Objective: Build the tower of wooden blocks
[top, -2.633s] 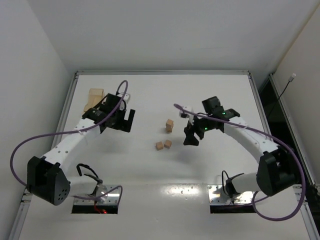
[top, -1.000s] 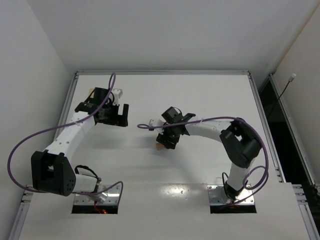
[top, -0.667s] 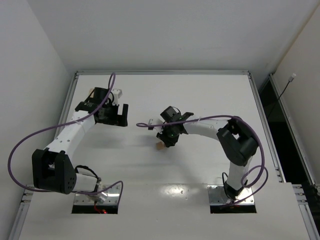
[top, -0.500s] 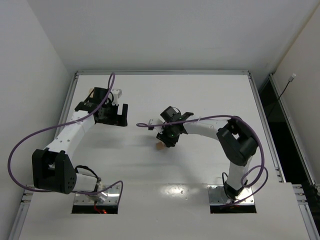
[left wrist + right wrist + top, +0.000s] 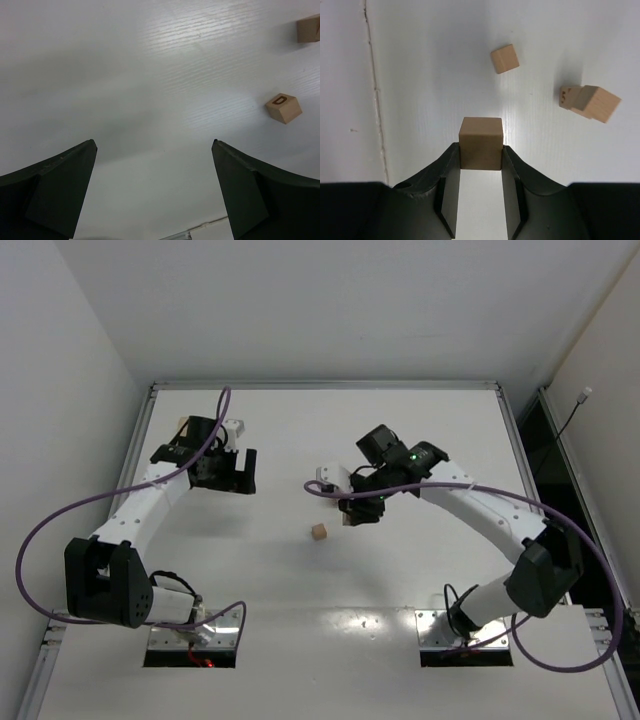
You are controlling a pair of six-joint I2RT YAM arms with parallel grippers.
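My right gripper point(image 5: 480, 146) is shut on a plain light-tan wooden cube point(image 5: 480, 135), held above the table with its top poking out past the fingertips. In the top view that gripper point(image 5: 358, 512) hangs just right of a lone cube point(image 5: 318, 531) lying on the table. The right wrist view shows that loose cube point(image 5: 504, 58) ahead, and a short stack of three cubes point(image 5: 590, 101) to its right. My left gripper point(image 5: 155, 142) is open and empty over bare table at the far left point(image 5: 240, 475). A cube marked D point(image 5: 283, 108) and another cube point(image 5: 308, 28) lie to its right.
A light wooden tray point(image 5: 183, 424) sits at the back left, mostly hidden behind the left arm. The white table ends at a metal rim point(image 5: 325, 386) along the back. Purple cables loop off both arms.
The right gripper has shut on a cube and lifted it up and to the right, leaving one cube on the table. The left arm has stayed put.
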